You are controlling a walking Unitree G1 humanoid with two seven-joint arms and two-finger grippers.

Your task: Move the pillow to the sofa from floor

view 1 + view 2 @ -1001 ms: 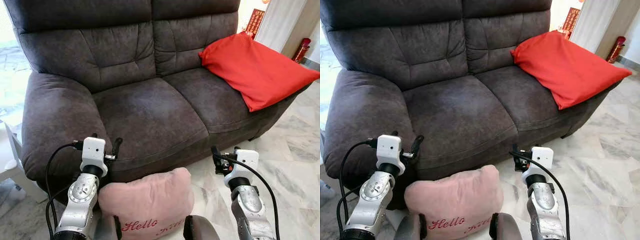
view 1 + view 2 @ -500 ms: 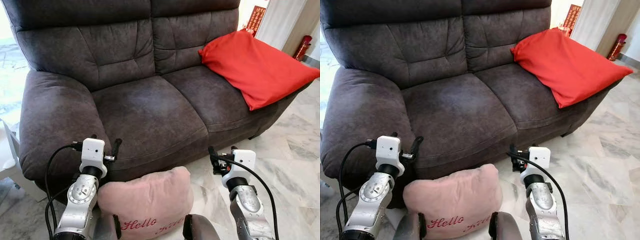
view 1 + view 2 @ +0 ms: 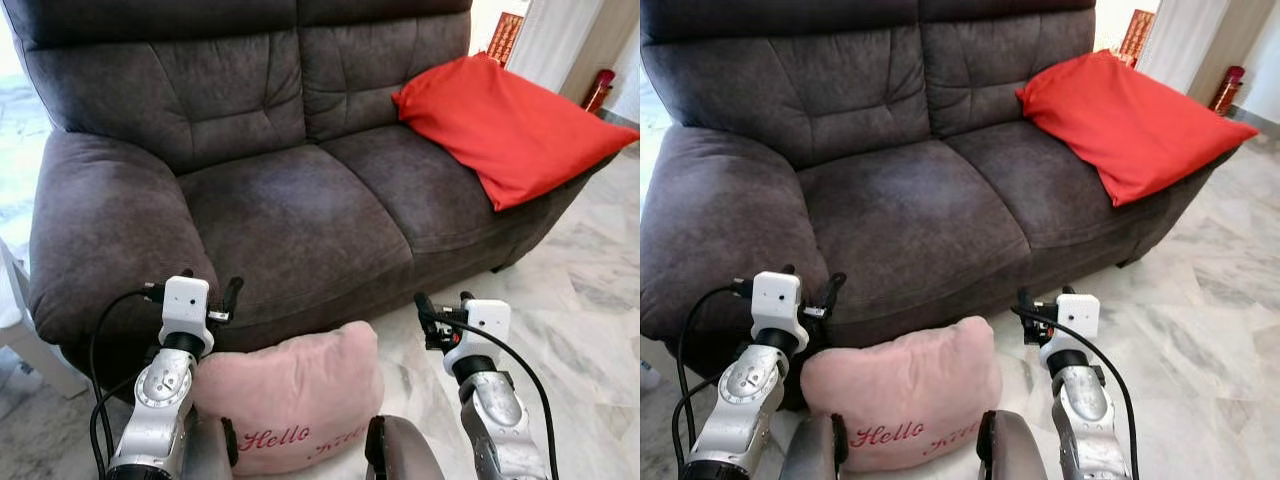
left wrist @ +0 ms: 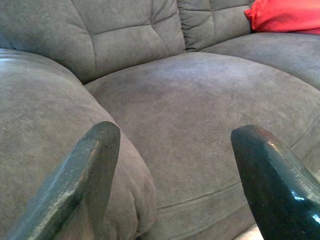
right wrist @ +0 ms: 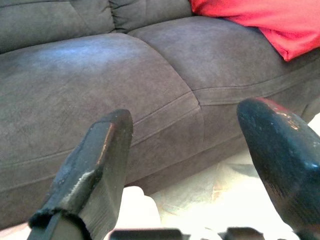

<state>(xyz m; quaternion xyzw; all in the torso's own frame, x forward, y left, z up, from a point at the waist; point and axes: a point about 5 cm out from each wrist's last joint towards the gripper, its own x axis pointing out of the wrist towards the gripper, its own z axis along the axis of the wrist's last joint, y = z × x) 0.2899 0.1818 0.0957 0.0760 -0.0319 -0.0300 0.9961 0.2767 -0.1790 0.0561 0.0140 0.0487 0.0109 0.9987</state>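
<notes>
**Pink pillow on the floor at the foot of the sofa, both claws open**

The pink pillow [image 3: 290, 405] sits in the lower middle of the head views, on the marble floor [image 3: 590, 320], right against the front of the dark grey sofa [image 3: 290, 200]. Red stitched lettering reading "Hello" runs along its lower face. Its top edge reaches up to the base of the seat cushions.

The left claw [image 4: 175, 185] is raised at the lower left of the head view, just beside the pillow's upper left corner and in front of the sofa's armrest. In its wrist view the two black fingers [image 4: 90, 175] stand wide apart with nothing between them, looking across the armrest and the left seat cushion.

The right claw [image 5: 200, 165] is at the lower right of the head view, a little to the right of the pillow and over the floor. Its fingers [image 5: 95, 165] are also spread apart and hold nothing; its wrist view looks at the sofa's front edge.

A red cushion [image 3: 510, 125] lies on the right seat, in the upper right of the frame, leaning against the backrest and overhanging the sofa's right side.
</notes>
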